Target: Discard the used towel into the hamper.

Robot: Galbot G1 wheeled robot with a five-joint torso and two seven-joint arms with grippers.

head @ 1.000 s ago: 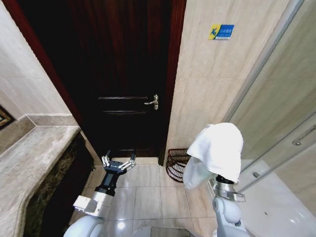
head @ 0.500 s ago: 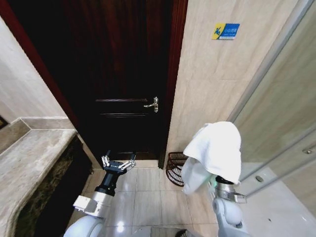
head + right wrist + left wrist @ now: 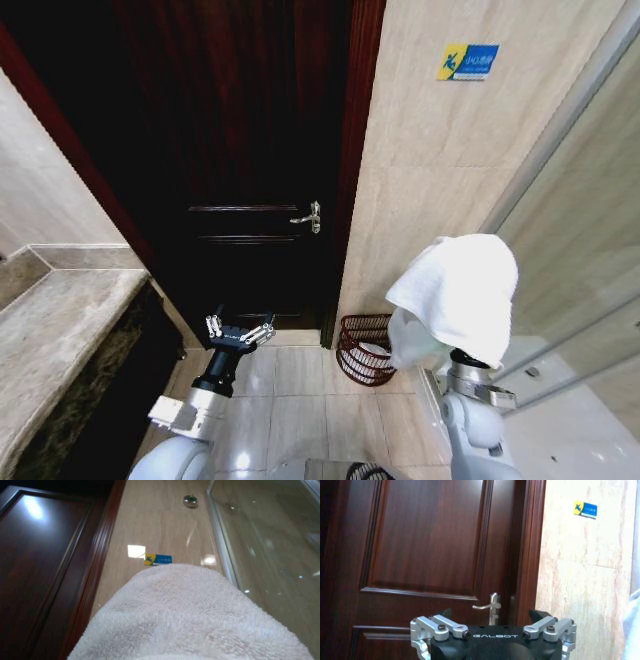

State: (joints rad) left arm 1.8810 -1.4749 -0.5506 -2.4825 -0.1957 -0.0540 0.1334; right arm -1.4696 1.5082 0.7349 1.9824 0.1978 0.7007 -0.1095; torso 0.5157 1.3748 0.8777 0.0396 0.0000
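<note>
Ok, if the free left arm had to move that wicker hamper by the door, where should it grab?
Probably the rolled rim of the hamper, from above on its door-side edge. The basket stands upright and open-topped; its thin ribs look weak, and the towel hangs on the right gripper beside it. The left gripper is open.

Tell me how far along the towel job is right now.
Picked up: the white towel is draped over the raised right gripper, fingers hidden. In hand: the hamper stands on the floor by the wall beside the door, in front of the robot, with the towel not yet over it. The open left gripper waits low, empty. Left: dropping the towel in.
</note>
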